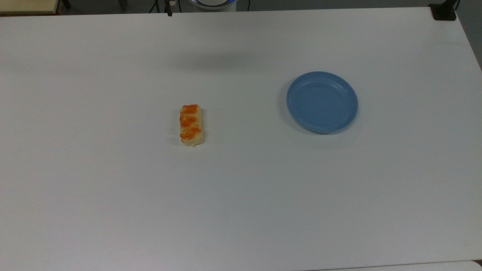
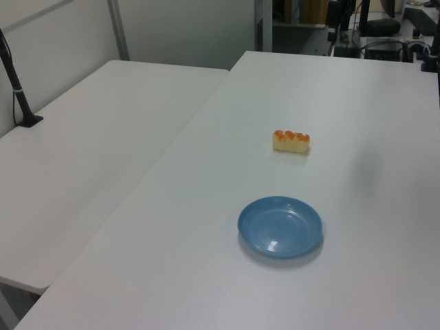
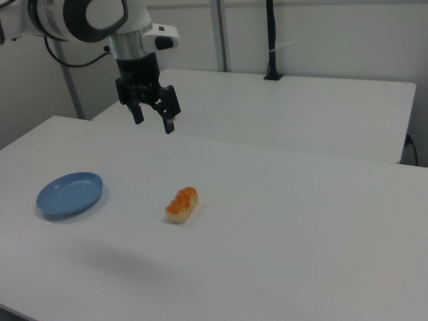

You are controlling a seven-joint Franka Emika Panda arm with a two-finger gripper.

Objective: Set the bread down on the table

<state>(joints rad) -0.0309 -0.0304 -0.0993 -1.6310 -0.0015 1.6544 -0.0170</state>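
- The bread (image 1: 191,124) lies flat on the table (image 1: 241,195), glazed bumps up, with bare white tabletop on every side of it.
- In the top view it lies lengthwise along the twelve-to-six line, a little toward nine o'clock of the table's middle.
- The blue plate (image 1: 322,102) sits well apart from it, at about three o'clock of the bread in the top view, and has nothing on it.
- In the left view the bread (image 2: 291,141) is at roughly twelve o'clock of the plate (image 2: 280,226); in the right view the bread (image 3: 182,204) is at about three o'clock of the plate (image 3: 70,194).
- The gripper (image 3: 152,116) hangs in the air in the right view, up at about eleven o'clock of the bread and well clear of it.
- Its two fingers stand spread apart with nothing between them, so the claw is wide and carries nothing.
- Nothing touches the bread: no finger, no arm.
- Judging from how things lie, the task looks done: the bread rests on the tabletop, off the plate, and the claw has let go.
- What is left, if anything, seems to be only for the arm to park itself; the bread needs no further handling.
- The piece lies on its broad underside, so I judge it stable and unlikely to roll.
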